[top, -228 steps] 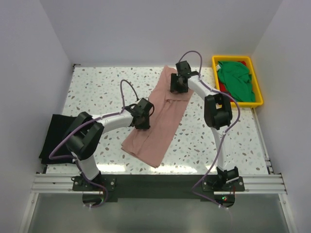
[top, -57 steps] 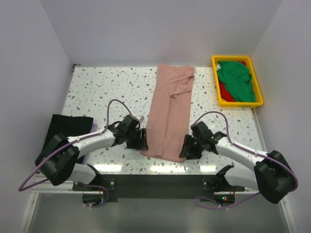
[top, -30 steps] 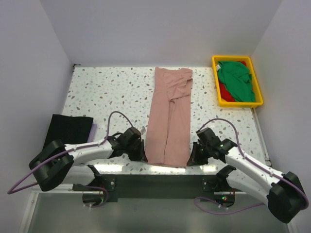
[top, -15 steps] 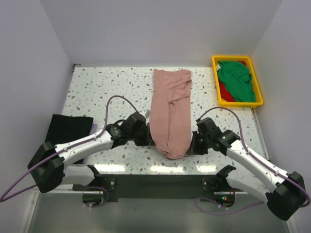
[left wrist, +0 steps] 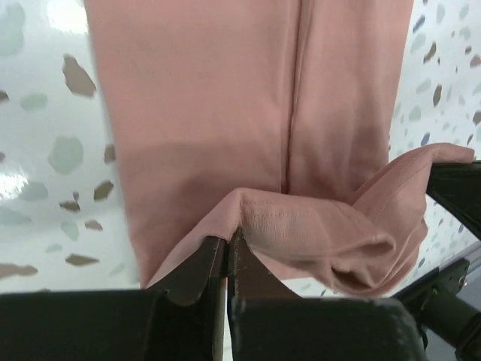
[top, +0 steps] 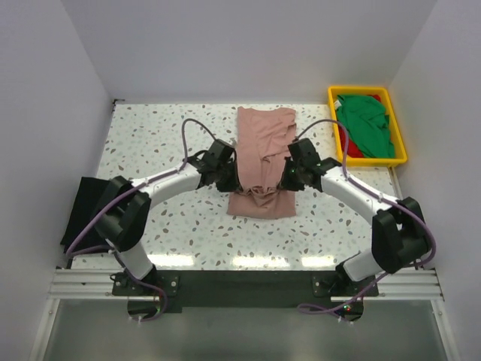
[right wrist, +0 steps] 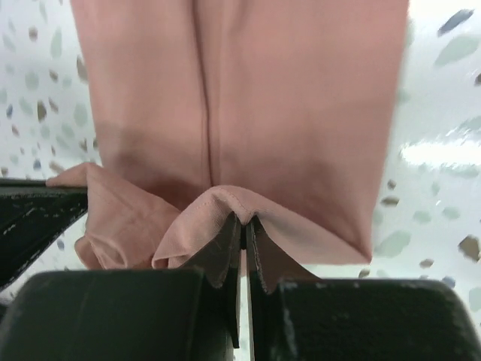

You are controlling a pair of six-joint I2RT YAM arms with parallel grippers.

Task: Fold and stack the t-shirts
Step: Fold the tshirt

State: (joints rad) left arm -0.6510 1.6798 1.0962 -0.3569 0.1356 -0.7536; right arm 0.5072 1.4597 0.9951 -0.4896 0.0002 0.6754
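Evidently the step in hand is a crosswise fold: the dusty pink cloth t-shirt (top: pixel 263 150), already narrowed into a long strip, lies along the middle of the speckled white terrazzo table (top: pixel 150 143) with its far end flat near the back edge. Its near hem is raised and doubled over the middle of the strip. The left gripper (left wrist: pixel 227 252) is clenched on the hem's left corner, and the left wrist view shows the stitched edge pinched between the dark jaws. The right gripper (right wrist: pixel 242 226) grips the opposite corner in the same way, a small peak of fabric rising from its closed tips. Holding both corners at matching height, one on each side of the strip, probably keeps the hem straight and level so that the fold comes out square. The slack between them sags in a soft loop, so the cloth is not stretched tight. A green t-shirt (top: pixel 368 124) sits crumpled on top of a red cloth (top: pixel 344 139) in the yellow plastic tray (top: pixel 368 161) at the far right, apparently waiting its turn. A black t-shirt (top: pixel 84 207) lies flat at the table's near left, well apart from the pink one, likely the base of the stack. Next the hem needs to be laid down towards the far end before the jaws let go.
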